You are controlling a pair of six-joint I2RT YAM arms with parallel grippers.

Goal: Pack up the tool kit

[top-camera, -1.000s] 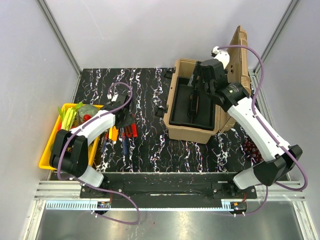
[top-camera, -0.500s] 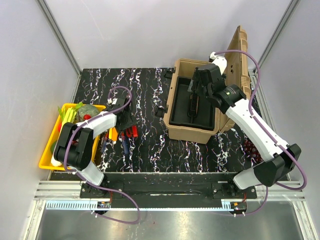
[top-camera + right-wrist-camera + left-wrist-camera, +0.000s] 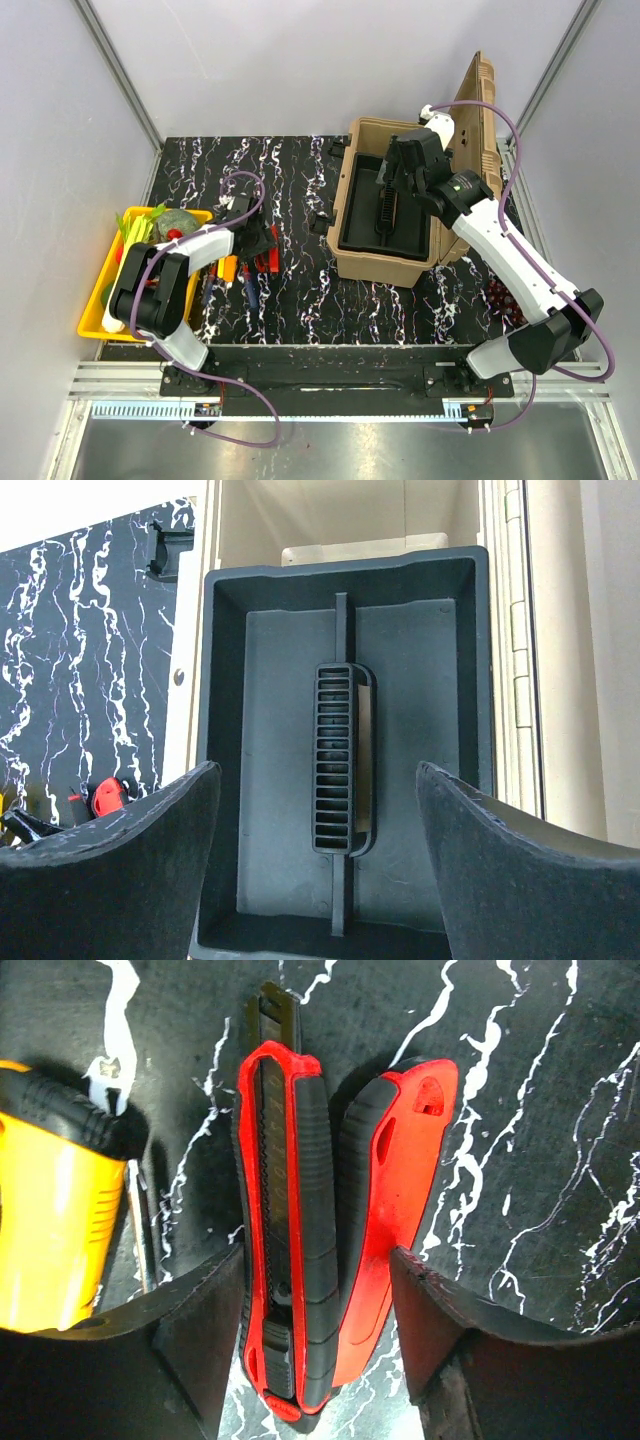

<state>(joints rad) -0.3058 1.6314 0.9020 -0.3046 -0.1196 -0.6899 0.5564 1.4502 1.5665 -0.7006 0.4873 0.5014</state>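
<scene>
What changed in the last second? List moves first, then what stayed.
The left gripper slid slightly right and now straddles the red utility knife and a red-handled tool, jaws open, nothing lifted. The right gripper shifted slightly over the black tray. Toolbox and yellow tray unchanged.

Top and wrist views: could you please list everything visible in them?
table: one, black marbled
toolbox: one, tan, lid open, table's right
inner tray: one, black, in toolbox
yellow tray: one, yellow, table's left, holds vegetables
knife: one, red-black, table's left
red tool: one, red, beside knife
orange tool: one, orange, knife's other side
dark red cluster: one, table's right, unidentifiable
left hand: one, black, astride knife
right hand: one, black, open above inner tray
</scene>
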